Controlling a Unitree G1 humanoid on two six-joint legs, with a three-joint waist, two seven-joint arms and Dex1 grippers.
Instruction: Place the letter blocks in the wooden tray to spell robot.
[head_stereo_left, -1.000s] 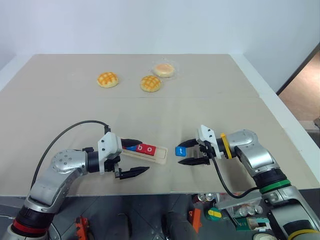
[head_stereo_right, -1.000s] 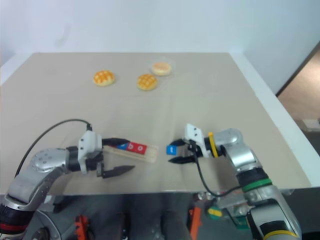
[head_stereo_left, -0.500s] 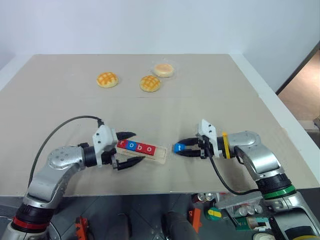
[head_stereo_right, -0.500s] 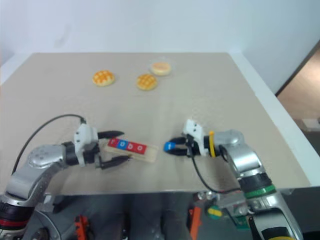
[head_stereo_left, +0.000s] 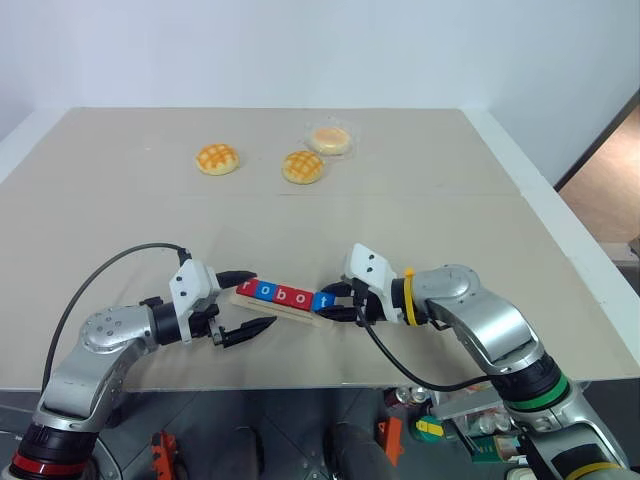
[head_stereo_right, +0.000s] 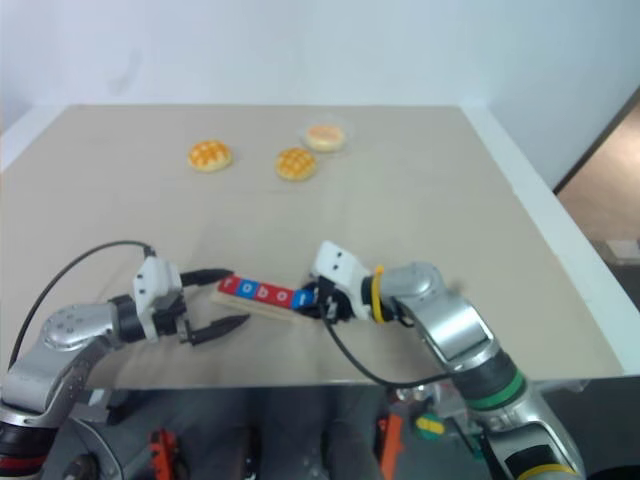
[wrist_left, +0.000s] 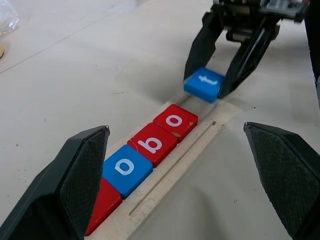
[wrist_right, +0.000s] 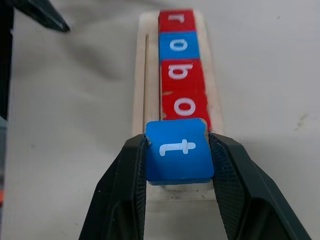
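The wooden tray (wrist_left: 186, 154) lies near the table's front edge. A red r, a blue o, a red b (wrist_left: 153, 144) and a red o (wrist_right: 183, 106) sit in a row in it. My right gripper (head_stereo_left: 328, 303) is shut on the blue t block (wrist_right: 179, 155). It holds that block just over the tray's right end, next to the last red o. My left gripper (head_stereo_left: 265, 297) is open, with one finger on each side of the tray's left end and neither touching it.
Two golden buns (head_stereo_left: 216, 158) (head_stereo_left: 302, 166) and a wrapped bun (head_stereo_left: 330, 139) lie far back on the table. The table's front edge (head_stereo_left: 300, 385) runs just below both grippers. A black cable (head_stereo_left: 110, 275) loops over the left arm.
My right gripper has carried the blue t block leftward to the tray's right end. The left gripper has drawn back leftward, uncovering the r and the blue o.
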